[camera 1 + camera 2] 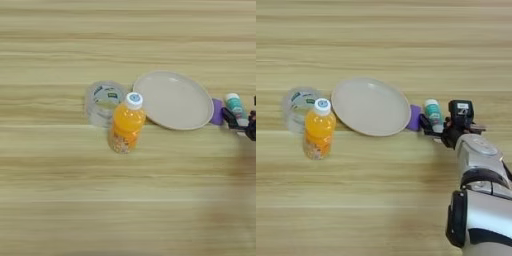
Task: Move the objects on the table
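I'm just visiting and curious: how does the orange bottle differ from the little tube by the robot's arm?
The bottle is orange and see-through; the tube is white with a teal label. The bottle is plainly bigger than the tube. The bottle stands free left of the plate; the tube sits right of it, at the pincer. Both have white tops and rest on the table.
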